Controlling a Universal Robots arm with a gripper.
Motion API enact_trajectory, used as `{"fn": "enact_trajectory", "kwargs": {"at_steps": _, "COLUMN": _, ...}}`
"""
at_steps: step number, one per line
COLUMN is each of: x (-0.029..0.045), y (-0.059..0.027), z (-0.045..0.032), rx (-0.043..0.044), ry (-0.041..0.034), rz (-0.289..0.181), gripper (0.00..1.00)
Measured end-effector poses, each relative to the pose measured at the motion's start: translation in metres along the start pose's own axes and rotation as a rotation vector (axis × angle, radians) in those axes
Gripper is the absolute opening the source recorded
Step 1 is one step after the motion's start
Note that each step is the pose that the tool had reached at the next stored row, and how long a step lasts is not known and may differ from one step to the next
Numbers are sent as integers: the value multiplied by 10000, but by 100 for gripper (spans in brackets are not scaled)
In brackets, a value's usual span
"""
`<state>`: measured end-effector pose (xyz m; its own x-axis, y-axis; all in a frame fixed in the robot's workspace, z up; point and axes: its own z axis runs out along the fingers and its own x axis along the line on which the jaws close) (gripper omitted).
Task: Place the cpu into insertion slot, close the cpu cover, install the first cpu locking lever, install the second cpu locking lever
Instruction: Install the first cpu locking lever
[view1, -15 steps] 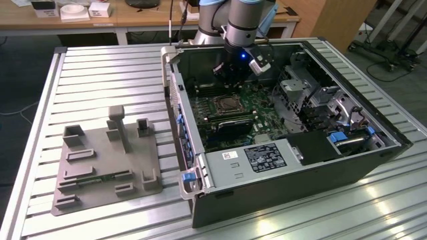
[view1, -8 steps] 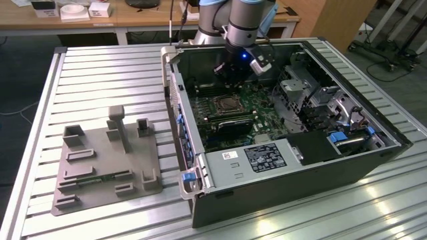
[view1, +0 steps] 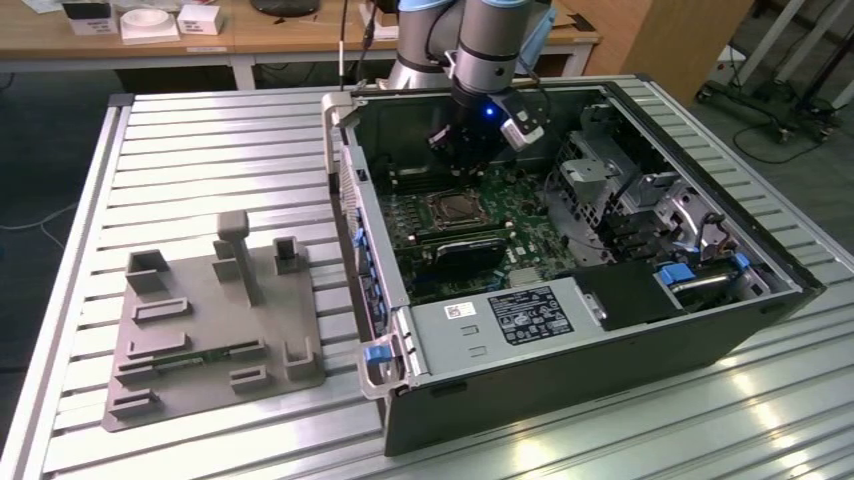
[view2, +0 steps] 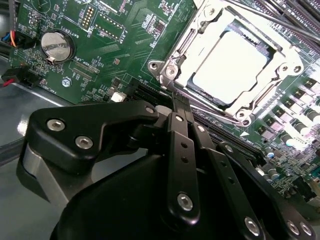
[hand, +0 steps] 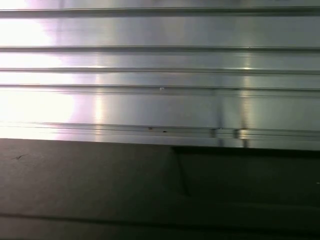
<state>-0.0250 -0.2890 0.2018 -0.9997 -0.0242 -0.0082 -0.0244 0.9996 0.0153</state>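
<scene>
Inside the open computer case (view1: 574, 330), my gripper (view2: 176, 100) hangs low over the green board, its tips just beside one corner of the insertion slot (view2: 164, 75). The fingers (view2: 181, 150) are pressed together with nothing between them. The cpu (view2: 227, 67) lies flat in the slot, its pale metal top showing through the window of the cpu cover (view2: 197, 35), which lies down over the slot's rim. In the exterior view the gripper (view1: 470, 150) stands above the slot (view1: 454, 208), on its far side.

With chip seated and cover down, I judge the work to be at the locking levers. A bright rod (view2: 210, 106) runs along the slot's edge nearest my tips; I cannot tell whether it is latched.

Done well, this step uses the closed fingertips as one blunt pusher. I would bear on the lever alone, never on the cover or the chip, and carry it down and sideways under its hook in one steady stroke. The small parts on the board beside the slot leave little room for slipping. The coin battery (view2: 56, 44) sits well away from the slot.
</scene>
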Motion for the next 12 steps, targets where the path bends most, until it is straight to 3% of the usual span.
{"fn": "enact_trajectory", "kwargs": {"at_steps": 12, "x": 17, "y": 1, "z": -13, "rx": 0, "ry": 3, "rz": 0, "gripper": 10}}
